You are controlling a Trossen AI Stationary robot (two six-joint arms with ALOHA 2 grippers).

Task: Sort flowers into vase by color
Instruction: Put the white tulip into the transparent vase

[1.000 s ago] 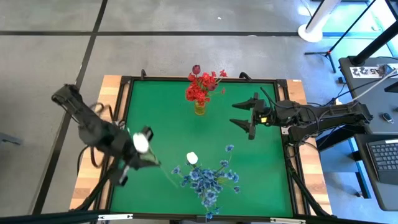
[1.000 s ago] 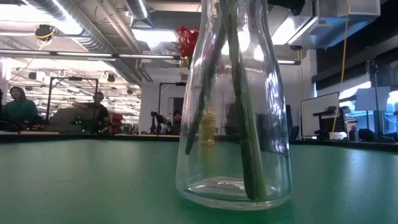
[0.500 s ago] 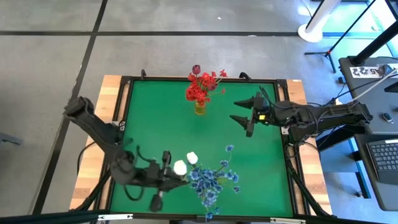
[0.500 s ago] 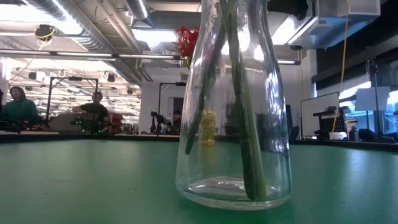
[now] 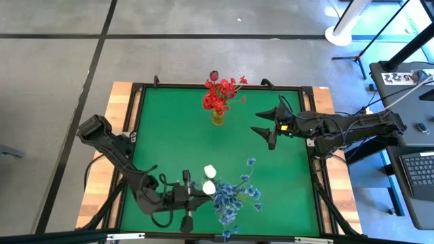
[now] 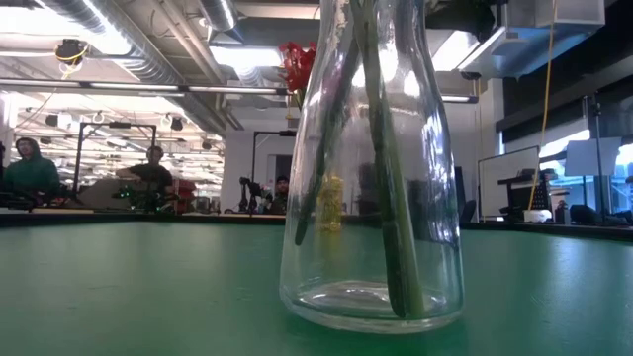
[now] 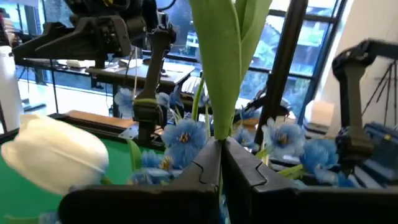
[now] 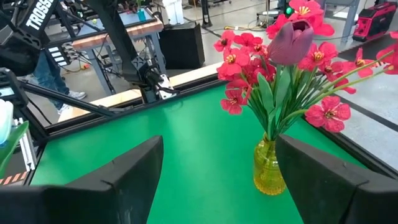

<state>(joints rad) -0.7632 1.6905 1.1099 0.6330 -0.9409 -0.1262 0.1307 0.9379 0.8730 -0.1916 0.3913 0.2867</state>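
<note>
Two vases: yellow glass vase (image 5: pixel 218 118) stands far-centre on the green table (image 5: pixel 176 135); clear glass vase (image 6: pixel 370 168) stands at the near edge, right of centre, filling the low view.
Yellow vase contents: red flowers (image 5: pixel 218 97) bunched together, with one dark maroon bud (image 5: pixel 214 75) on the far side; right wrist view shows the bud rising above the red blooms.
Clear vase contents: blue flowers (image 5: pixel 230 196) spread above it; green stems (image 6: pixel 388 198) lean inside the glass down to its base.
White buds: one white tulip bud (image 5: pixel 210 171) sits just left of the blue spray; a second white tulip bud (image 5: pixel 209 188) lies nearer, touching the spray's left edge.
Left gripper: left gripper (image 5: pixel 192 196) high over the near part of the table, just left of the blue flowers; fingers (image 7: pixel 205 165) pinched tight on a flat green tulip leaf or stem (image 7: pixel 225 68), the nearer white bud right beside the fingertips.
Right gripper: right gripper (image 5: pixel 270 129) hovers over the right-centre of the table, right of the yellow vase and well apart from it; jaws spread wide, holding nothing.
Room behind: people (image 6: pixel 30 168) sit at benches beyond the table's far edge in the low view.
</note>
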